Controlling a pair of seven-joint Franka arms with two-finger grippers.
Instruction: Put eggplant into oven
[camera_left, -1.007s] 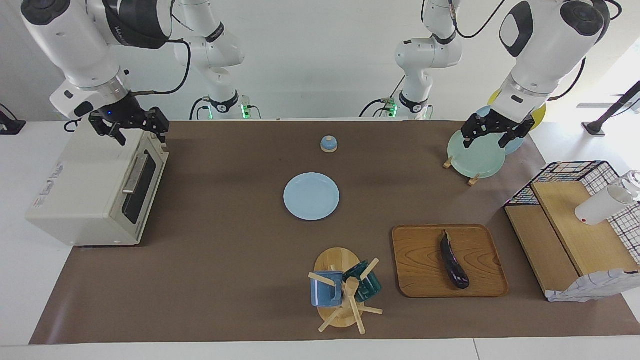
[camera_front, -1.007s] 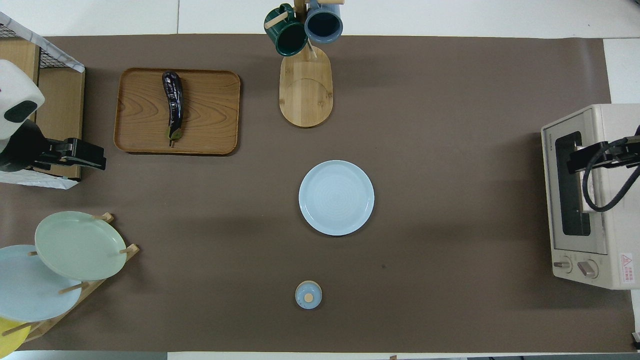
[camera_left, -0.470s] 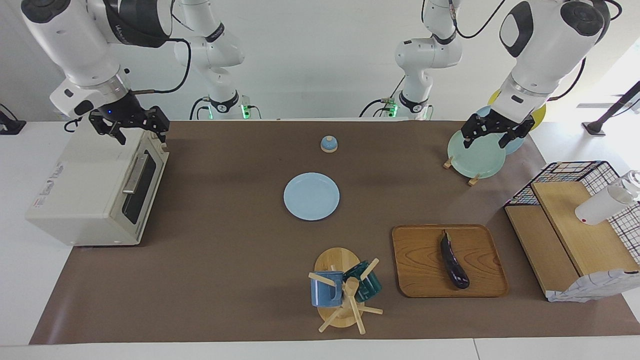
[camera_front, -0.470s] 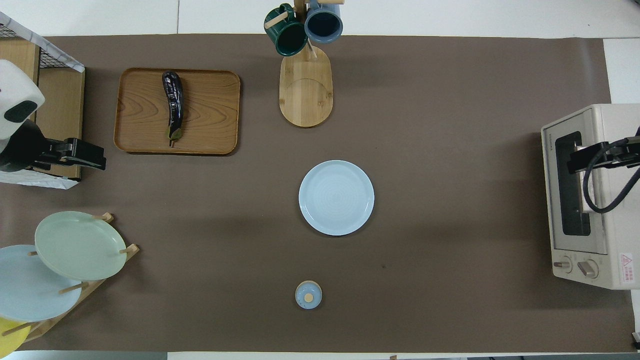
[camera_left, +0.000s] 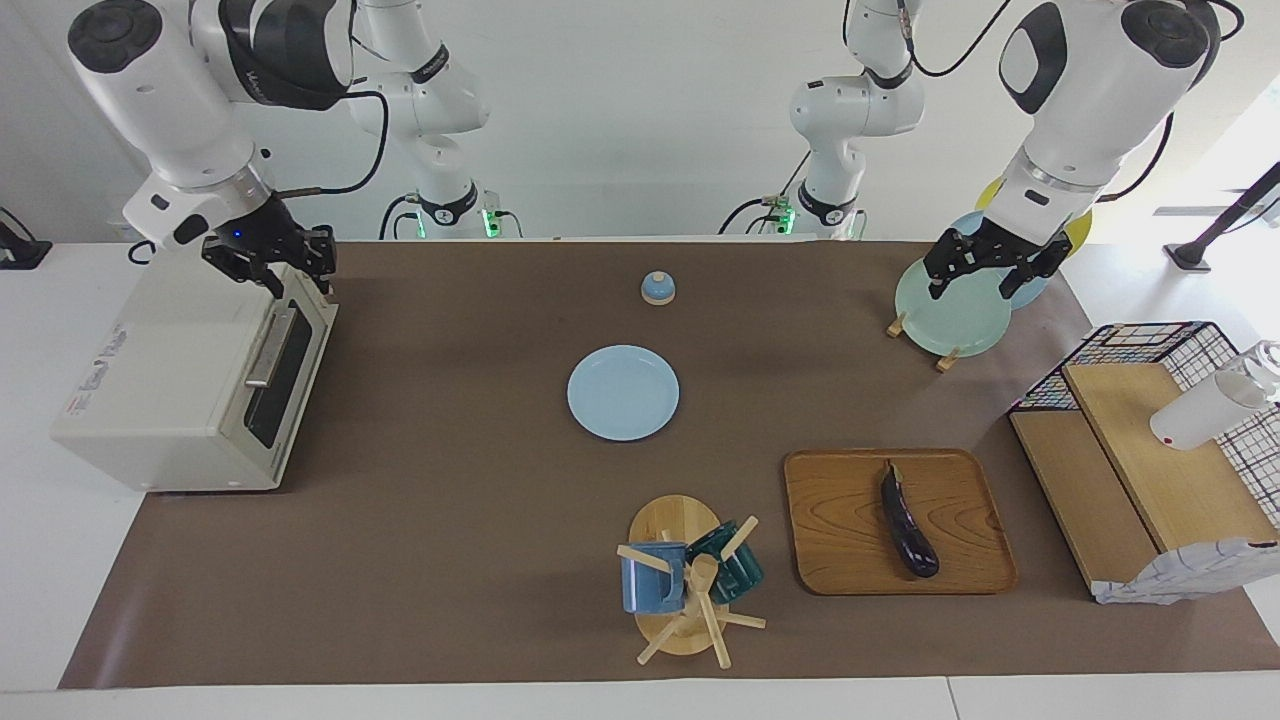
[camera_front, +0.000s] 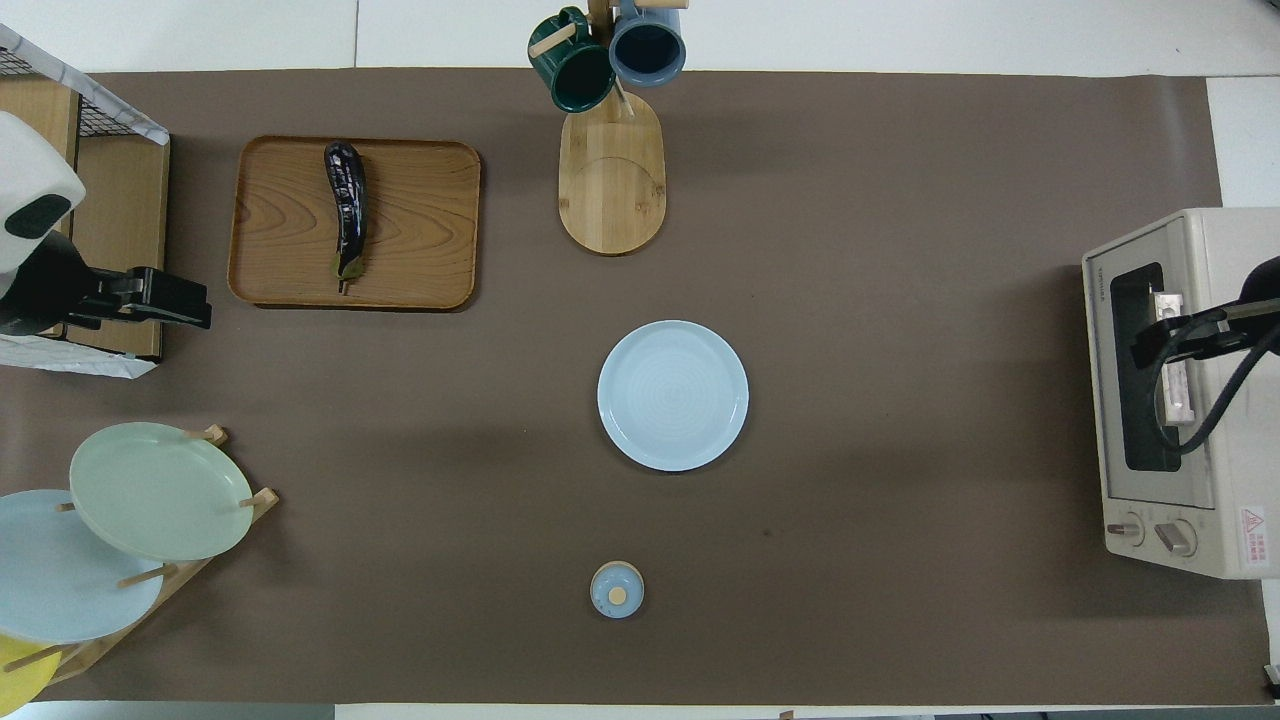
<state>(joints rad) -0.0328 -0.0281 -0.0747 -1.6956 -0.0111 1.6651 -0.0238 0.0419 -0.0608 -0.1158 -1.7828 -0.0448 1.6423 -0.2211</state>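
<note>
So far: nothing is being carried; all steps are being left undone.
Oven (camera_left: 190, 385): kept shut, at the right arm's end of the table.
Right gripper (camera_left: 282, 268): being held over the oven's top front edge, fingers apart.
Eggplant (camera_left: 908, 520): lying on the wooden tray (camera_left: 830, 500).
Left gripper (camera_left: 988, 262): being held near the plate rack (camera_left: 945, 310), fingers apart.

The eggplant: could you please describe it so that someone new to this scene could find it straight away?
Find the wooden tray toward the left arm's end of the table, beside the mug stand. The eggplant lies on it, alone. It is the only long, glossy, dark purple thing in the scene.
</note>
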